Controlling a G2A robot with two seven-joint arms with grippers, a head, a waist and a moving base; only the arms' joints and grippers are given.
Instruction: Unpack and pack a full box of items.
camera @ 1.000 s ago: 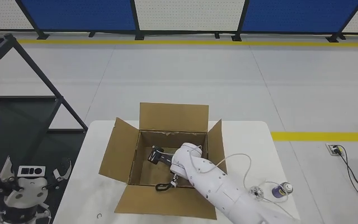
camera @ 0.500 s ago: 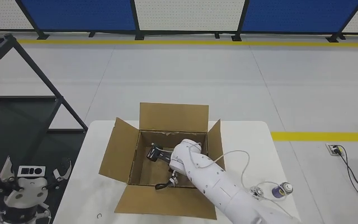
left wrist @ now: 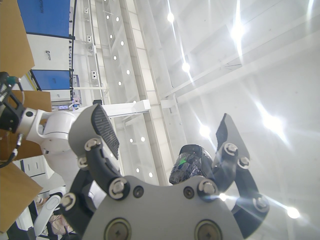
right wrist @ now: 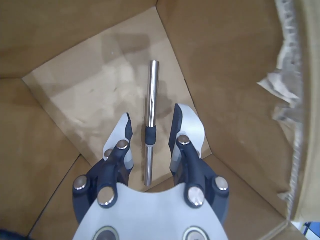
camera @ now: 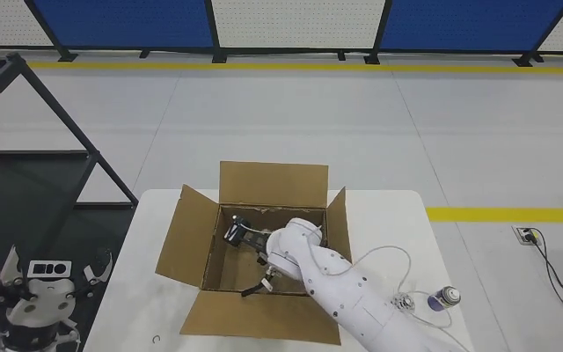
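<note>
From above: open cardboard box [camera: 273, 183] in the middle of the white table [camera: 387, 220], all four flaps folded outward. White right arm going in over the rim at 5 o'clock, wrist low inside, toward the wall at 9 o'clock. Flap at 9 o'clock ending close to the table edge; wider bare strip of table at 3 o'clock. Small can [camera: 446, 297] standing at 4 o'clock from the box, well apart from it and near the table edge; label too small to read. Left gripper [camera: 54, 264] off the table at 8 o'clock, with a small white plate on it carrying dark marks, not readable.

From the left wrist: left gripper [left wrist: 162, 116] turned up toward the ceiling lamps, fingers [left wrist: 103, 126] spread wide apart. Brown flaps of the box [left wrist: 12, 26] at one edge, the white joint of the right arm just beside them. Blue panels [left wrist: 47, 8] behind, with small dark print, left unread.

From the right wrist: looking down into the box [right wrist: 225, 51]. Metal rod [right wrist: 151, 88] lying flat on the box floor, a black band [right wrist: 150, 134] around it nearer one end. Right gripper [right wrist: 151, 112] just over the rod, fingers apart, one on each side, a gap to the rod on both sides, so not clamped on it. Rod with clear floor between it and the foot of one wall, one end near the edge of the floor; broad bare floor on the other side. Torn, ragged edge [right wrist: 287, 76] on the cardboard above that wall. Contact between fingertips and floor not possible to tell.
</note>
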